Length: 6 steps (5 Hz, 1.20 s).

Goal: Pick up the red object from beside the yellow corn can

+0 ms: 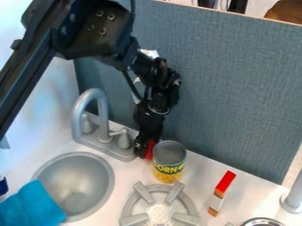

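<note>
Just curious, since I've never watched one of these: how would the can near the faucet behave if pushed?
The can looks stiff, with straight walls, so it probably wouldn't squash easily. It stands upright and is taller than wide, so a push near the top might tip it. Its round side suggests it could roll once down.

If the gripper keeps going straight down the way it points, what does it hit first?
Probably the white counter, in the gap between faucet base and corn can. The red object right at the gripper could come first; depth there is unclear.
</note>
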### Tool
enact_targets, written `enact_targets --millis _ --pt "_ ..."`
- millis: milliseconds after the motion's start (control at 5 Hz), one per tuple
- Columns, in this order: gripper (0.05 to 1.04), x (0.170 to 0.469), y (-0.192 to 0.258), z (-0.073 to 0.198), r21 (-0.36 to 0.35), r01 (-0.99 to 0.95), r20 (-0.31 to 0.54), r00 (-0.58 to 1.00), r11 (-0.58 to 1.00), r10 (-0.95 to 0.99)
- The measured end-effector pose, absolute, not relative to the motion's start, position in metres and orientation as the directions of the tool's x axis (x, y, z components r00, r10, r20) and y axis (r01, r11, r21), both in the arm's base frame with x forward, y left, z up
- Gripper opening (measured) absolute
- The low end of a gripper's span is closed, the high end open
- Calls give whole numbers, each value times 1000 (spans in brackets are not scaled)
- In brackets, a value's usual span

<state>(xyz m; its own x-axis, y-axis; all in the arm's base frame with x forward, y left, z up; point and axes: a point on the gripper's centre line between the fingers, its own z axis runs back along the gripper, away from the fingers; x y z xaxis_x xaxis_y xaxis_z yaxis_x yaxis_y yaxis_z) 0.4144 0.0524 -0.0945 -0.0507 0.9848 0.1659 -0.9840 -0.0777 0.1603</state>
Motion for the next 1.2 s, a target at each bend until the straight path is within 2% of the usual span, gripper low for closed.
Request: enact_targets --millis 200,600,1000,1200 --pt "833 415 52 -96 143 -983 167 -87 -111 982" --pt "833 407 52 -95 133 -988 184 -54 -79 981" --pt "833 405 34 -53 40 -996 258 86 79 962" --pt "833 402 28 -41 39 -988 326 155 151 933"
